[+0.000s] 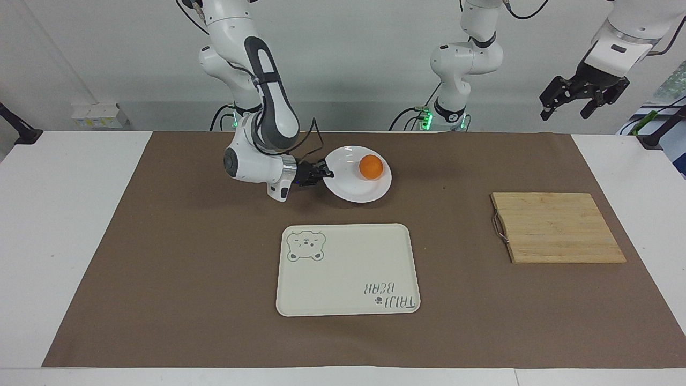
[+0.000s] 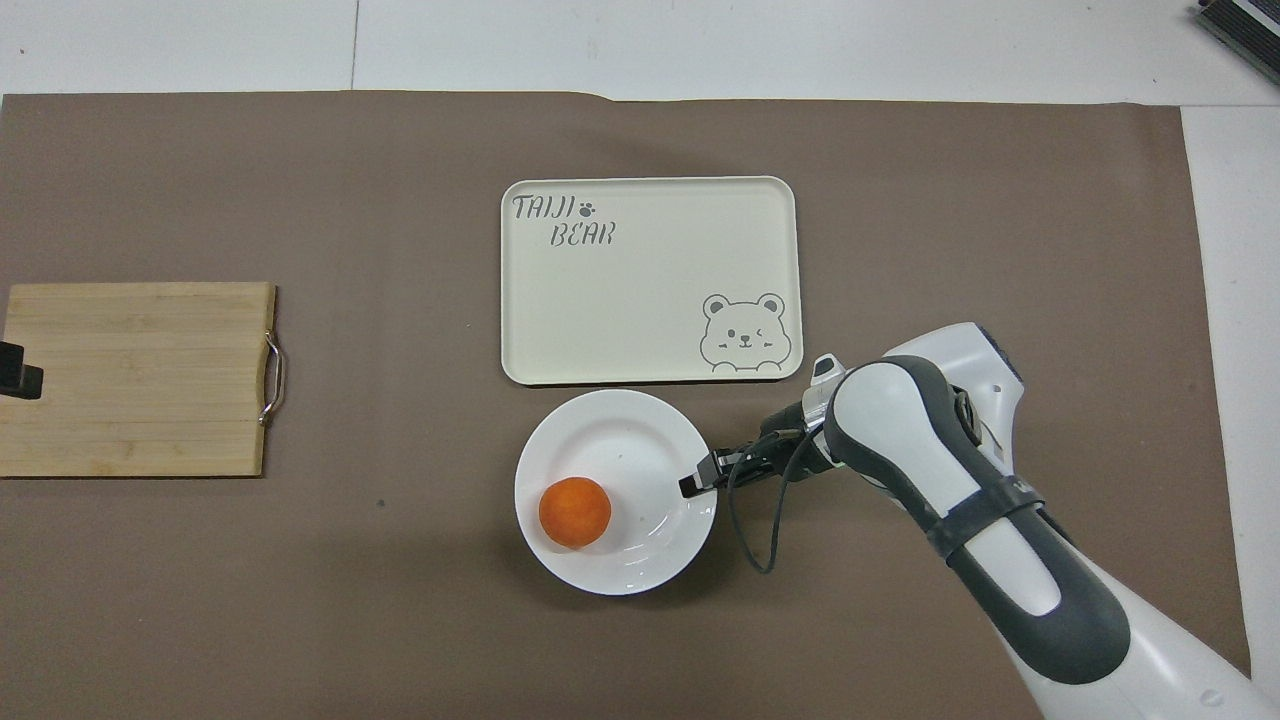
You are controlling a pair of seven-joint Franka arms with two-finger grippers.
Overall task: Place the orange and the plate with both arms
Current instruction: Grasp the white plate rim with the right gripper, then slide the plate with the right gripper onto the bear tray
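Overhead view: right end effector (image 2: 697, 485) pinching plate (image 2: 640, 430) rim; orange (image 2: 574, 512) aboard.

Orange (image 1: 371, 166) bright orange; plate (image 1: 348, 190) plain glossy white; tray (image 1: 343, 289) cream, grey bear drawing, lettering; mat (image 1: 187, 268) brown.

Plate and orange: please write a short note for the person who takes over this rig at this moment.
The right hand is shut on the rim of the plate.
The left hand is open, raised high at the left arm's end of the table, waiting.
The orange lies in the plate, near the rim toward the left arm's end.
The plate is nearer to the robots than the tray and seems slightly lifted.
Done: orange in plate, plate gripped.
Left: probably setting the plate on the tray. Keep it level.
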